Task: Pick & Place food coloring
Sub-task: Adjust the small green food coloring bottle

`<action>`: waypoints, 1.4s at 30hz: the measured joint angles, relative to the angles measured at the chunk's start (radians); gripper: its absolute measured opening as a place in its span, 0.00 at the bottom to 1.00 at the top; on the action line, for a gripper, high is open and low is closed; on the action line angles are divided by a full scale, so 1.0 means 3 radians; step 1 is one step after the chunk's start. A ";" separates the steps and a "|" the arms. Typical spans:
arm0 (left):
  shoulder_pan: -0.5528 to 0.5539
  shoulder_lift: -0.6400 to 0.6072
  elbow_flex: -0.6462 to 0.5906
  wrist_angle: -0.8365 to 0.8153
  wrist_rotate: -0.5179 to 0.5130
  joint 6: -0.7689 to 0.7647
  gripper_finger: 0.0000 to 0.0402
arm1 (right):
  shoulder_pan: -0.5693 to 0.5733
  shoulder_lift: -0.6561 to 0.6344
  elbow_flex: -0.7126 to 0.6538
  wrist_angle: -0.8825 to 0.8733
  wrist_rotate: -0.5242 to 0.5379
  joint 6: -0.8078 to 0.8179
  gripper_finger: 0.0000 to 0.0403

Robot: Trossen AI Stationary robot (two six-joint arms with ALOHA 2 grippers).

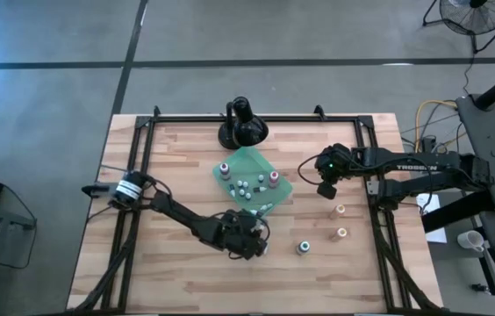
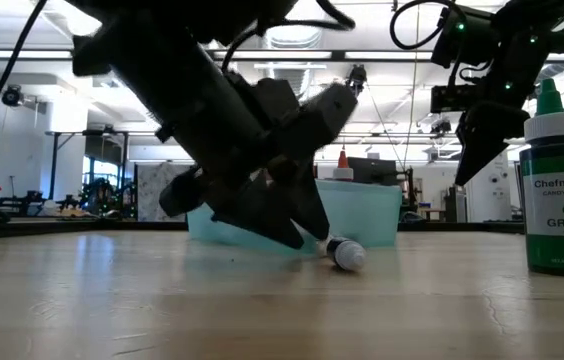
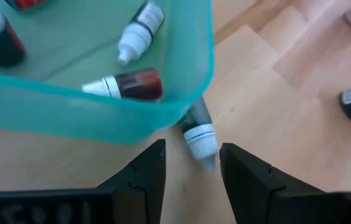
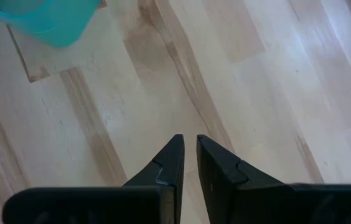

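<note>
A dark green food coloring bottle (image 3: 198, 127) lies on its side on the table, its body partly under the rim of the teal tray (image 3: 101, 118), its white cap toward my left gripper (image 3: 191, 152). That gripper is open and low over the table, a finger on either side of the cap tip, with a gap showing on both sides. In the low view the bottle (image 2: 346, 254) lies just past the fingers. Several more bottles lie and stand in the tray (image 1: 276, 195). My right gripper (image 1: 326, 190) hangs shut above bare wood right of the tray.
An upright green bottle (image 1: 303, 248) and two orange ones (image 1: 340, 211) (image 1: 341, 233) stand on the table right of my left gripper. A black round-based stand (image 1: 243, 127) sits behind the tray. A black frame runs along the table's edges.
</note>
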 joint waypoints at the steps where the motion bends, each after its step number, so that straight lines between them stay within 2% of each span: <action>1: 0.0002 0.0031 0.0000 0.0040 -0.0002 -0.0009 0.31 | 0.0000 0.0000 0.0000 0.0001 0.0000 0.0000 0.09; 6: 0.0002 0.0215 0.0172 0.0109 -0.0080 -0.0003 0.31 | 0.0000 0.0000 0.0000 -0.0013 -0.0001 0.0000 0.09; 11: 0.0005 0.0270 0.0333 -0.0087 -0.0089 0.0142 0.31 | 0.0000 0.0000 0.0000 -0.0009 0.0001 0.0000 0.09; 34: 0.0145 0.0277 0.0327 -0.0076 -0.0200 0.0129 0.31 | 0.0000 0.0000 0.0000 -0.0004 0.0000 -0.0025 0.09; 42: 0.0133 0.0274 0.0328 -0.0167 -0.0055 0.0138 0.28 | 0.0000 0.0000 0.0000 -0.0005 0.0000 -0.0025 0.09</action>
